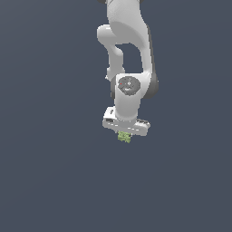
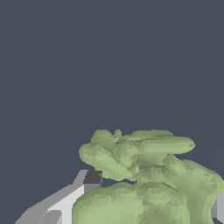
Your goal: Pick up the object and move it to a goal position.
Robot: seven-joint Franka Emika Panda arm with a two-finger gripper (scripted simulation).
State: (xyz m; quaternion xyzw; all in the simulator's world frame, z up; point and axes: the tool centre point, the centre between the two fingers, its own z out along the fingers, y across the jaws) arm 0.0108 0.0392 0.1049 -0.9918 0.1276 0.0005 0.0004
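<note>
From where I stand, the carry looks like the step in hand. The small light-green, lumpy block with its bumpy mottled skin (image 1: 124, 137) sits tucked under the white 2-fingered gripper (image 1: 125, 135) of the 1 white jointed robot arm (image 1: 129, 50), and only its lower part shows below the gripper body. The flat dark blue-grey ground (image 1: 45, 181) gives no shadow or contact line that I can read, so I cannot tell for certain whether the block is lifted clear or just touching down. No goal marker shows in either view.

In the wrist view the same green block (image 2: 148, 179) fills the space between the fingers. A pale grey finger with a dark pad (image 2: 89, 178) stands at about 9 o'clock of the block, touching or very nearly touching its side, and a sliver of the other finger (image 2: 220, 205) shows at roughly 4 o'clock, hard against the block's far edge. So the jaws look closed in on the block, spread only as wide as the block itself, clamped on its 2 opposite sides.

The next move, as I judge it, calls for keeping that squeeze steady while the arm travels to the goal. The lumpy surface gives the pads uneven seating, so a sudden swing could let the block twist or slip.
</note>
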